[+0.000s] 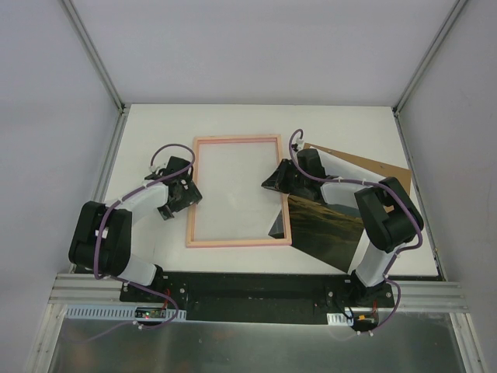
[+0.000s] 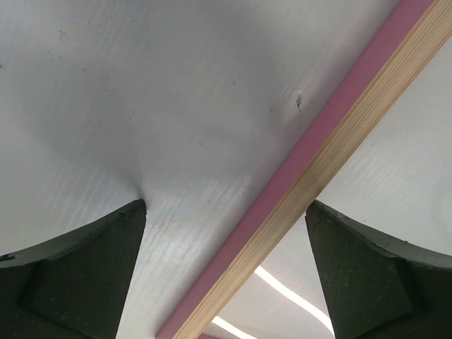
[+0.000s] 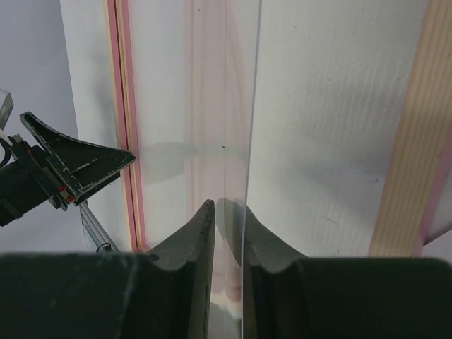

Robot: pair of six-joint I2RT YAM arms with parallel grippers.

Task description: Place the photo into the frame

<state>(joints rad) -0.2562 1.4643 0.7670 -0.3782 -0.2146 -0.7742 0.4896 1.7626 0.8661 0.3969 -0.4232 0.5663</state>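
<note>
With the brown backing board (image 1: 373, 167) lying at the right, the dark hill photo (image 1: 318, 229) is touching the pink frame (image 1: 233, 140) mid-table, the left gripper (image 2: 226, 275) straddling its rail, spread, and the right gripper (image 3: 226, 219) pinching a clear pane (image 1: 233, 194).

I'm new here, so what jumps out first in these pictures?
A pink frame lies flat mid-table, the left claw open astride its left rail. The right claw pinches a thin clear pane at the frame's right side; the dark landscape photo lies further right.
</note>
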